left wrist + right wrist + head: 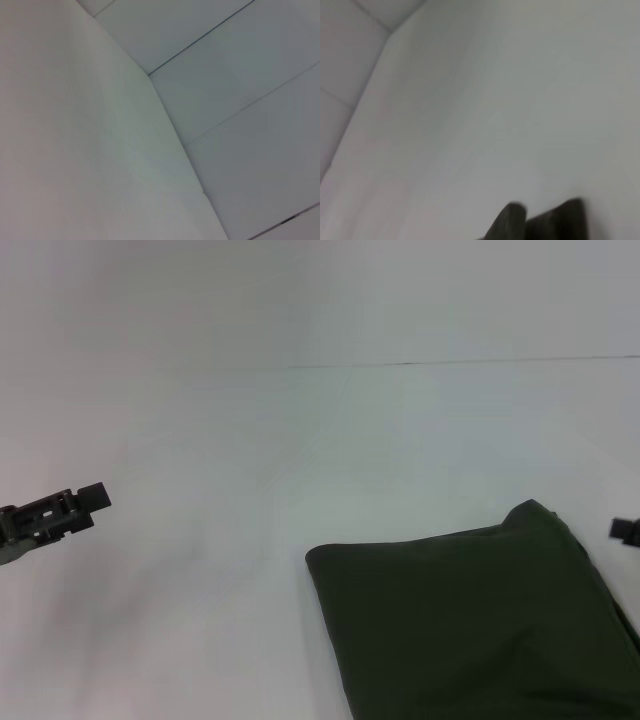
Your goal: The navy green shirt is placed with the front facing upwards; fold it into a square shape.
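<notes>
Head view: the left pincer (92,497) hangs at the left edge of the scene, above the bare white surface (200,570) and well apart from the cloth; only its dark tip and mount show, and whether its fingers are open or closed cannot be told. The right pincer (624,530) appears only as a small dark block at the right edge, just beside the far right corner of the navy green shirt (470,630); its state likewise cannot be told.

The navy green shirt lies on the surface at the near right, already folded into a compact, roughly four-sided block. Its left edge runs straight toward the near edge of the scene, and its far right corner rises to a small peak. No print or collar shows on the upper face; the fabric is plain and dark with soft creases.

Left wrist view: only pale surface and white panels with thin seams are seen.

Right wrist view: the dark, blurred tips of the right pincer show against the white surface (495,110).
</notes>
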### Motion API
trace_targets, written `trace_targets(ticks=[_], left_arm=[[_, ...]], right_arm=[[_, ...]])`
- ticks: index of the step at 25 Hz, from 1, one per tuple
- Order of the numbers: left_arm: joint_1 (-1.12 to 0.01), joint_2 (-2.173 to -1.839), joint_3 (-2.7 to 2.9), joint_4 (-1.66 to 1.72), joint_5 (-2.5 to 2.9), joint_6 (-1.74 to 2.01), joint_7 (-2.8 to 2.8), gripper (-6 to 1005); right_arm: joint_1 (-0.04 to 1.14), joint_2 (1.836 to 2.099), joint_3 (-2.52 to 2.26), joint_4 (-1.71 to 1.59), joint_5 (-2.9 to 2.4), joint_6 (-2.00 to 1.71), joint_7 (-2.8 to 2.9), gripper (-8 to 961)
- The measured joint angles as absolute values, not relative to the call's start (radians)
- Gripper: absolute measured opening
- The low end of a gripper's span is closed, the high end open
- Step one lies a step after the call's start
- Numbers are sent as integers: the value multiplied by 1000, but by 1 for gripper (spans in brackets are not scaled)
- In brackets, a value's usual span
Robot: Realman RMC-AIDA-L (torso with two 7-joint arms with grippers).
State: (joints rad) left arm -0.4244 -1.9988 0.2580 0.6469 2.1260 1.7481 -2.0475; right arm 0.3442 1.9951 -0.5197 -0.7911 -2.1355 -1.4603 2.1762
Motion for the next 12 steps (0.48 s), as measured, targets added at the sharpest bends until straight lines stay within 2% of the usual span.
trace_targets(ticks=[4,7,10,12], left_arm=[[-429,-1999,261,643,2126,1757,-2067,900],[-432,-1999,263,632,2122,1756,-2082,898],[-440,-1997,263,611,2121,1751,-2098,897],[-444,-1996,263,598,2124,1749,-2109,896]], right_arm=[[351,1966,-438,-783,-2121,-1592,2115,196],[362,1959,-434,-781,-2108,-1741,2030,256],[374,1967,-464,-780,-2116,-1881,1904,514],[376,1978,-487,-782,-2144,-1939,1839,611]])
